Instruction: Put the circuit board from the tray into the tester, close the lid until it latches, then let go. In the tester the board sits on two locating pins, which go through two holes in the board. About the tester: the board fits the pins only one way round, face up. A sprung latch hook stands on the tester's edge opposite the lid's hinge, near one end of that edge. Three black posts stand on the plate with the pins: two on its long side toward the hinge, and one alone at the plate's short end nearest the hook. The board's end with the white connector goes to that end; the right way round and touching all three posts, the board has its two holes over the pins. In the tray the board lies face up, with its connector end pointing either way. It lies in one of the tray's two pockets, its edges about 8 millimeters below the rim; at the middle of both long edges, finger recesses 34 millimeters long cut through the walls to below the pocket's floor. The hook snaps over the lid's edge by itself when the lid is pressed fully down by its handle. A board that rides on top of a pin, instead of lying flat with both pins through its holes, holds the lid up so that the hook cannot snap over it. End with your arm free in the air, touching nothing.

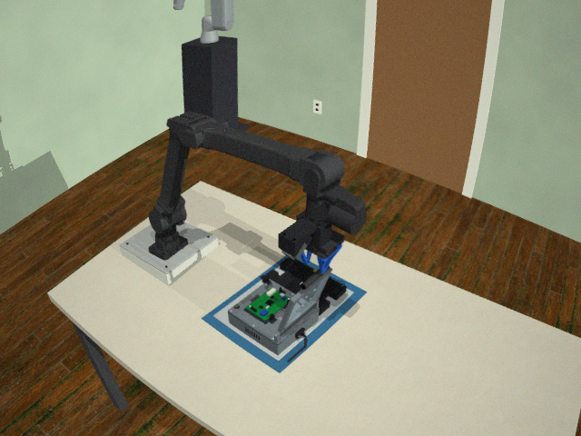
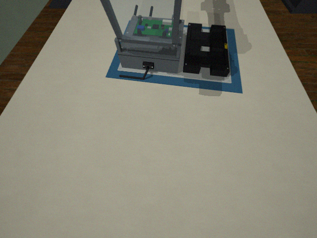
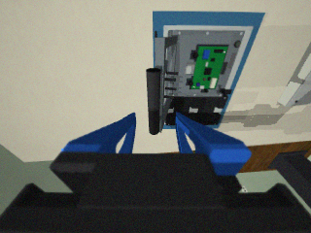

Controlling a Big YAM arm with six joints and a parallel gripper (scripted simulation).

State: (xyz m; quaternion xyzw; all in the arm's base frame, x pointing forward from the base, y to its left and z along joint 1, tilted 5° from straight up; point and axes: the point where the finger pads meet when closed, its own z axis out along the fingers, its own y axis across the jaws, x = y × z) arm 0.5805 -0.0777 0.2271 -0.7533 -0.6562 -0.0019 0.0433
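Gripper [image 3: 155, 130] half open, fingers either side of the lid's black handle bar [image 3: 154, 99] — no visible grip. Green circuit board [image 2: 154, 27] lying in the tester [image 2: 149, 60], beside the black tray [image 2: 206, 48] — lid [image 1: 302, 298] raised.

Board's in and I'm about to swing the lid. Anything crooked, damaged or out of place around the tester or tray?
Nothing stands out. The circuit board lies in the tester, square with its plate; the lid stands raised, its handle between the open gripper's fingers. The tray sits square beside it, both pockets vacant.
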